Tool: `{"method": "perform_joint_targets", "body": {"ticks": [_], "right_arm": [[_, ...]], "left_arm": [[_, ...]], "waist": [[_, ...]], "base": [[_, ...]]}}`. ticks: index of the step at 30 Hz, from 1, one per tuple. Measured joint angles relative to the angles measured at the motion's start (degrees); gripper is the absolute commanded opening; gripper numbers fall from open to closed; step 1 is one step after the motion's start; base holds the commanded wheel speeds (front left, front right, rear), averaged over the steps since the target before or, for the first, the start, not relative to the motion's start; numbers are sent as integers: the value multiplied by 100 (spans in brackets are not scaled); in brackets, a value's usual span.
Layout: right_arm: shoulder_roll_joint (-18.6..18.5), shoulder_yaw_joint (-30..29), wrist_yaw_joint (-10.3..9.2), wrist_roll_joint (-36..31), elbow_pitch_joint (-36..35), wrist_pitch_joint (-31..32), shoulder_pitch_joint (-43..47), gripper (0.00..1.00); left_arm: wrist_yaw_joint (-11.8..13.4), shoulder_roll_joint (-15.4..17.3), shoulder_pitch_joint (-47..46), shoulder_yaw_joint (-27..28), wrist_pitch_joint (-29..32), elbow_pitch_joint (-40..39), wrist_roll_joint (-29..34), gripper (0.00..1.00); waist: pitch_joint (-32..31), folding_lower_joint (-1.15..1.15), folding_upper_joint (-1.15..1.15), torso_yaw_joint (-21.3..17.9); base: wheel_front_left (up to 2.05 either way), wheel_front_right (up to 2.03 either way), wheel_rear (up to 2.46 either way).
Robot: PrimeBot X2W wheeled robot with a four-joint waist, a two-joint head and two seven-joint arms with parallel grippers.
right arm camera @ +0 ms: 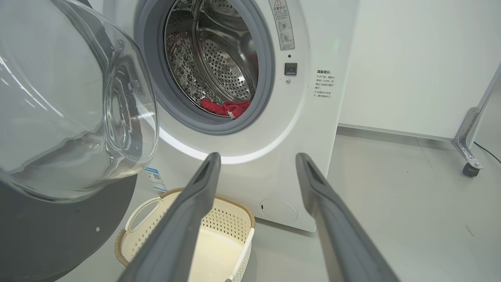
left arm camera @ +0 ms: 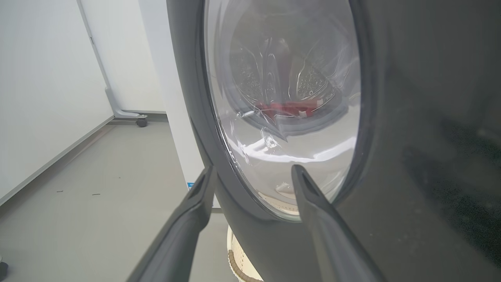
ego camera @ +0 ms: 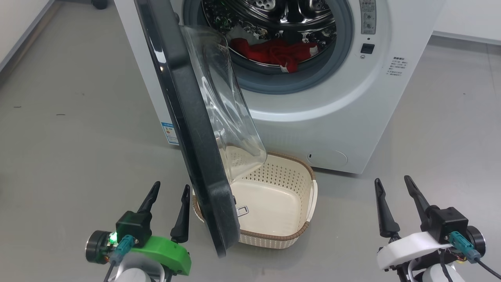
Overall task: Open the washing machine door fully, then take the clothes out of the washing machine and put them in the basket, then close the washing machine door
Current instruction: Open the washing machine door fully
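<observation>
Washing machine door (ego camera: 184,129) half open, edge-on, hanging over basket (ego camera: 282,172); rigid, glossy, likely slippery; push at outer rim, not glass bowl; clothes (ego camera: 274,53) red, soft, probably light, low in drum of washing machine (ego camera: 321,117); pinch bunched folds; left jaws apart, just beside door's lower edge; right jaws apart, empty; grey floor (ego camera: 70,149) smooth; white walls.

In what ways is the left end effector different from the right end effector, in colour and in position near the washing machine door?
The left end effector sits on a green mount; the right end effector sits on a white mount. The left end effector stands close beside the outer face of the washing machine door; the right end effector stands apart from it, over the grey floor. Both have two dark fingers, are open and hold nothing.
</observation>
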Motion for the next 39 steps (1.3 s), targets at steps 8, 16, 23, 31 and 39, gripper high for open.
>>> {"method": "perform_joint_targets", "body": {"ticks": [8,16,23,31,39], "right_arm": [[93,-119,81,-55,0,-1,87,100],[168,-214,146,-136,1,0,88,100],[255,-302,234,-204,3,-1,96,100],[323,-386,294,-255,20,-1,151,100],[392,-470,354,-322,46,0,206,100]], "left_arm": [[0,0,1,-24,0,45,-2,0],[27,0,2,-15,0,100,-1,0],[77,-1,1,147,0,21,-1,0],[148,44,-19,445,0,-349,54,0],[236,91,-361,872,-3,-1454,166,0]], "waist": [[-7,0,0,10],[-11,0,0,26],[-28,0,0,49],[-63,0,0,68],[-100,0,0,88]], "base": [[0,0,0],[0,0,0],[0,0,0],[0,0,0],[0,0,0]]}}
